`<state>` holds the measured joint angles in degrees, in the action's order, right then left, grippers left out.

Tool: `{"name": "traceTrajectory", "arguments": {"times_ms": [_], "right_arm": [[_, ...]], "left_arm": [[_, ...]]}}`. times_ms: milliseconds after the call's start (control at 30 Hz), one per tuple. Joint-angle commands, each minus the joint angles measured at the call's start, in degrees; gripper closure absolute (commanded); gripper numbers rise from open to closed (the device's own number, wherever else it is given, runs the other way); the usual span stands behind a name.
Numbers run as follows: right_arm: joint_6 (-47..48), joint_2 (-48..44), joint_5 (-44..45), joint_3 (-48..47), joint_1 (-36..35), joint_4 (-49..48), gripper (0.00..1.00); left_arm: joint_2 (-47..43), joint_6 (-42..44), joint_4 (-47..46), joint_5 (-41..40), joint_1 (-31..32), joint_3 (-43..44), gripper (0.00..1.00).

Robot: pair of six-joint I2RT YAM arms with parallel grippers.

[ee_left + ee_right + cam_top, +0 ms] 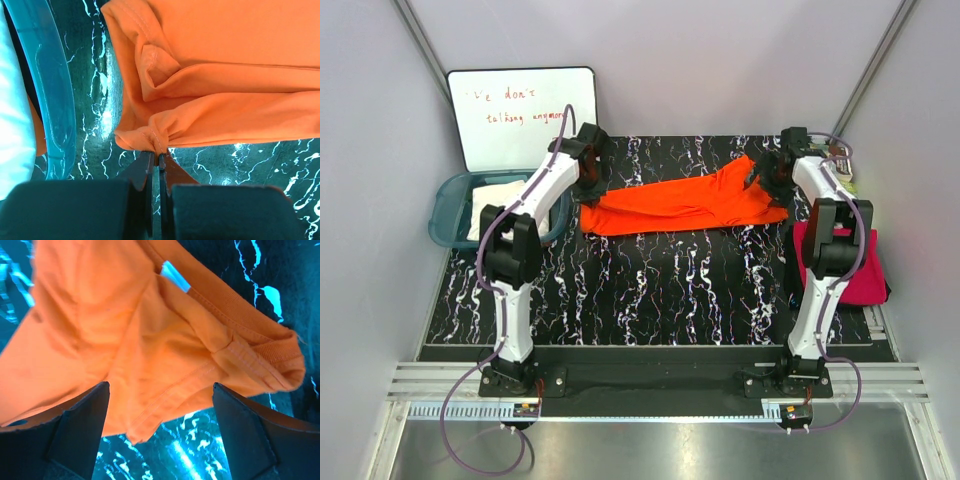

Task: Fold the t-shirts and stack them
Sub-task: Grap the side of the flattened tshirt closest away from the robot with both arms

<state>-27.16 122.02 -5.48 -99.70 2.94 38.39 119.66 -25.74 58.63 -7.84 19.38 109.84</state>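
Note:
The orange t-shirt [685, 205] lies folded lengthwise in a long band across the far part of the black marbled table. My left gripper [588, 185] is shut on its left end; the left wrist view shows the jaws pinching a hemmed fold of the orange t-shirt [210, 65]. My right gripper [765, 180] is open over the shirt's right end, its fingers [82, 420] straddling the collar part of the orange t-shirt [115, 330] without gripping it. The magenta-pink t-shirt [855, 270] lies folded at the table's right edge. The cream-white t-shirt [505, 205] lies in the tub.
A teal plastic tub [450, 215] stands at the far left, its rim close to my left gripper [47, 100]. A small whiteboard [520, 115] leans against the back wall. Colourful booklets [842, 170] lie at the far right behind the right arm.

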Motion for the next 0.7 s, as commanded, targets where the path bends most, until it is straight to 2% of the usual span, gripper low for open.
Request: {"name": "traceTrajectory", "arguments": {"times_ms": [0, 200, 300, 400, 667], "right_arm": [[1.32, -8.89, -0.85, 2.20, -0.48, -1.21, 0.10], [0.09, -11.19, 0.46, 10.30, -0.48, -2.35, 0.16], [-0.09, -10.75, 2.56, 11.28, -0.48, -2.97, 0.19], [0.44, -8.99, 4.59, 10.67, -0.48, -3.94, 0.24], [0.88, -2.14, 6.79, 6.54, -0.48, -5.08, 0.27]], "left_arm": [[0.58, 1.04, 0.26, -0.51, -0.30, 2.83, 1.00], [1.46, 1.56, 0.34, -0.07, -0.39, 3.97, 1.00], [1.72, 1.83, 0.43, -0.07, -0.39, 4.24, 1.00], [1.72, 2.27, 0.69, -0.07, -0.57, 4.15, 1.00], [1.37, 2.80, 0.96, -0.34, -0.74, 3.98, 1.00]]}}
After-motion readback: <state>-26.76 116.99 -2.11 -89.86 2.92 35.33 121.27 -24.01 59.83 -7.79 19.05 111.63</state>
